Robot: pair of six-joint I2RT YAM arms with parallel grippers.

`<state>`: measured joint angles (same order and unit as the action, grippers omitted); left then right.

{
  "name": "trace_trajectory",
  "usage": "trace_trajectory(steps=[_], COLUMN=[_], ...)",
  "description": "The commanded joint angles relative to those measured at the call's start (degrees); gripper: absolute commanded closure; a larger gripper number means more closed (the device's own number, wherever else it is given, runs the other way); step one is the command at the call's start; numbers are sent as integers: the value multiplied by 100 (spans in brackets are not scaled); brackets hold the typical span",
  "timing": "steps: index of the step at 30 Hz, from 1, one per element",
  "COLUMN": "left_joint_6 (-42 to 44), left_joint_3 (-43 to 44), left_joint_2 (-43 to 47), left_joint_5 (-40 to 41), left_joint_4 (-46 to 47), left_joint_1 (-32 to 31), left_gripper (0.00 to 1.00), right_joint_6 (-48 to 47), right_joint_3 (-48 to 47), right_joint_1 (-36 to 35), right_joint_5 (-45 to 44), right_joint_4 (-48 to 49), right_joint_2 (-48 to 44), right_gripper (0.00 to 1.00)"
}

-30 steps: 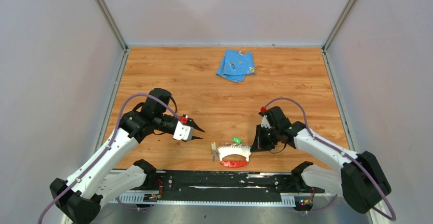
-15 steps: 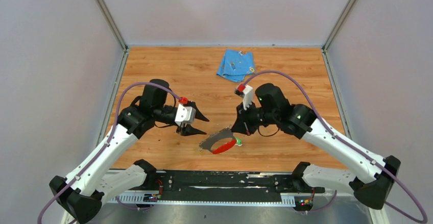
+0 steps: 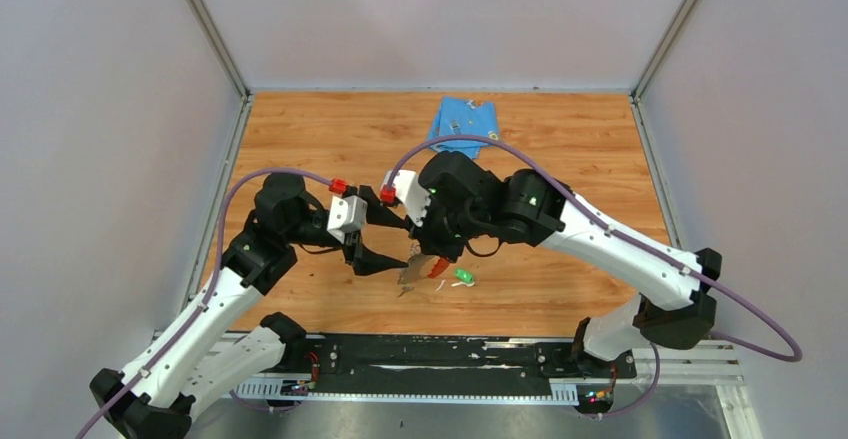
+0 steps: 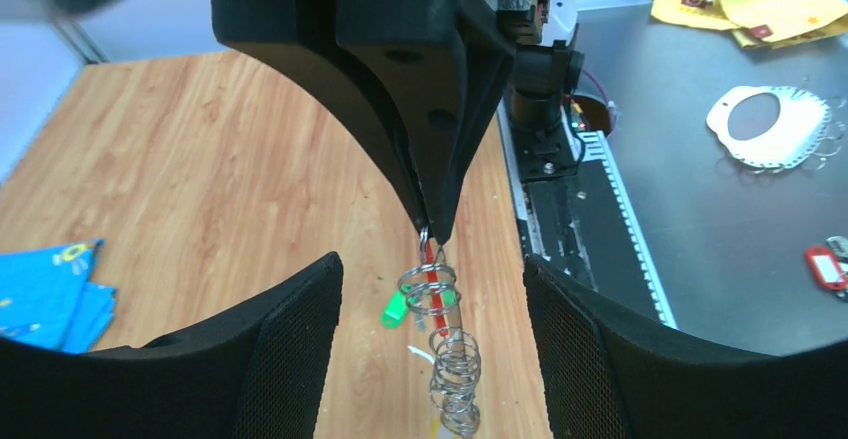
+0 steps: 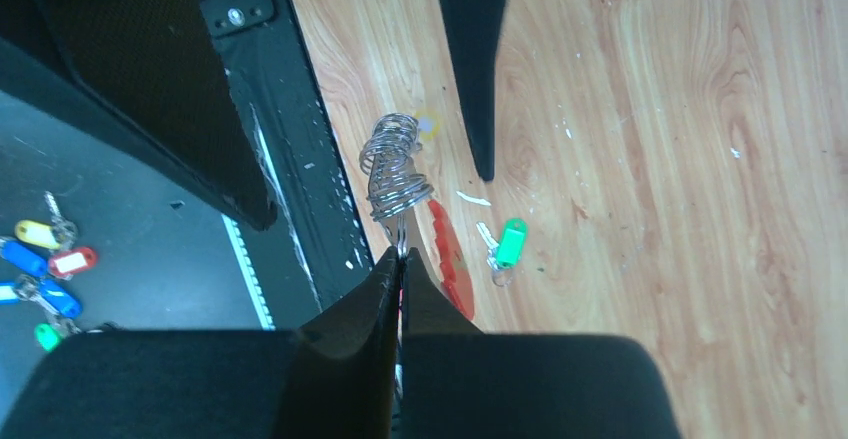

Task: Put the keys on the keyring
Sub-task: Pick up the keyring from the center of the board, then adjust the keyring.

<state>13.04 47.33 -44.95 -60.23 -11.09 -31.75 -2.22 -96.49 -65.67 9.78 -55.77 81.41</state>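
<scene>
Now I am pinching the keyring (image 5: 395,174), likely light and slippery, by its rim in the clenched right tool (image 5: 402,251) above the bench (image 5: 650,109), left tool (image 4: 432,259) gaping alongside, green key (image 5: 508,242) lying underneath.

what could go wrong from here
1. The right gripper pinches the keyring only at its very tip, so the hanging piece could swing or slip out.
2. The open left gripper brackets the keyring close to the right gripper; closing in might knock them together.
3. The green key lies on the table below; a dropped keyring could knock it away.
</scene>
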Motion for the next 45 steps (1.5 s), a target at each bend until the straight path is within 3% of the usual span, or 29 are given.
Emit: trace_trajectory(steps=[1,9,13,18,19,21,24,28,39,42,45], left_joint_6=[-461,1653,1798,1502,1167,520,-122,-404,-284,-61,780], left_joint_3=[-268,-6,38,-26,-68,-253,-568,-475,-360,-306,-234], left_joint_2=[-51,-319,-241,-171,-146,-16,273,228,56,79,215], left_joint_5=[-334,-595,-357,-144,-61,175,226,-372,-360,-395,-176], left_joint_4=[439,-1335,-1468,-1250,-900,-138,907,912,872,687,-27], left_joint_1=[-121,-215,-216,-212,-217,-216,-218,-226,-405,-469,-490], left_gripper=[30,41,47,64,63,43,35,30,30,37,49], right_joint_6=[-405,-447,-380,-307,-295,-269,-167,-37,81,90,111], right_joint_3=[-690,-816,-555,-82,40,311,652,1080,1357,1397,1468], right_joint_1=[-317,-517,-517,-517,-517,-517,-512,-502,-504,-500,-499], right_joint_5=[-557,-810,-916,-957,-903,-708,-522,-400,-53,-251,-492], right_joint_4=[-858,-789,-570,83,230,590,1080,1665,2127,2123,2123], right_joint_2=[352,445,297,-106,-218,-454,-785,-1162,-1290,-1327,-1379], right_gripper=[100,100,100,100,100,100,100,100,100,100,100])
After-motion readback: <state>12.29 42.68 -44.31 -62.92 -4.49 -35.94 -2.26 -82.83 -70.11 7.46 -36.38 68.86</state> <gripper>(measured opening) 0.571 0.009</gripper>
